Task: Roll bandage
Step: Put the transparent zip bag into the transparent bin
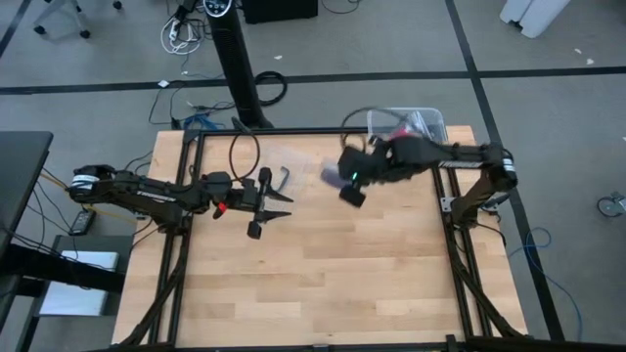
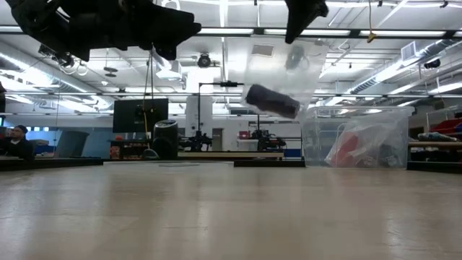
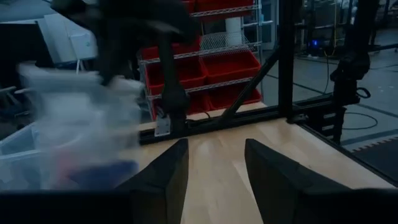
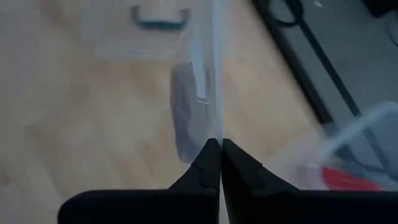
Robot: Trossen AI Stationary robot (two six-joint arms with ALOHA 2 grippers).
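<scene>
The bandage is a small dark blue roll (image 2: 273, 101) inside a clear plastic bag (image 2: 299, 68). The bag hangs in the air over the far middle of the table. The roll also shows in the right wrist view (image 4: 185, 118) and faintly in the high view (image 1: 330, 176). My right gripper (image 1: 342, 179) is above the bag and shut on it; it also shows in its own wrist view (image 4: 216, 142). My left gripper (image 1: 284, 203) is open and empty to the bag's left, and its wrist view (image 3: 216, 146) shows the blurred bag (image 3: 81, 118). My right gripper pinches the clear bag's upper edge (image 4: 214, 127) between its two shut fingers, coming from above and pointing down. The bag hangs below the fingers, clear of the table, with the blue roll lying in its lower part.
A clear plastic bin (image 1: 411, 122) stands at the table's far right corner, with bags and a red item (image 2: 346, 148) in it. Another clear bag (image 1: 281, 161) with a dark U-shaped piece (image 4: 158, 18) lies on the table near my left gripper. The near half of the table (image 1: 323, 284) is bare wood.
</scene>
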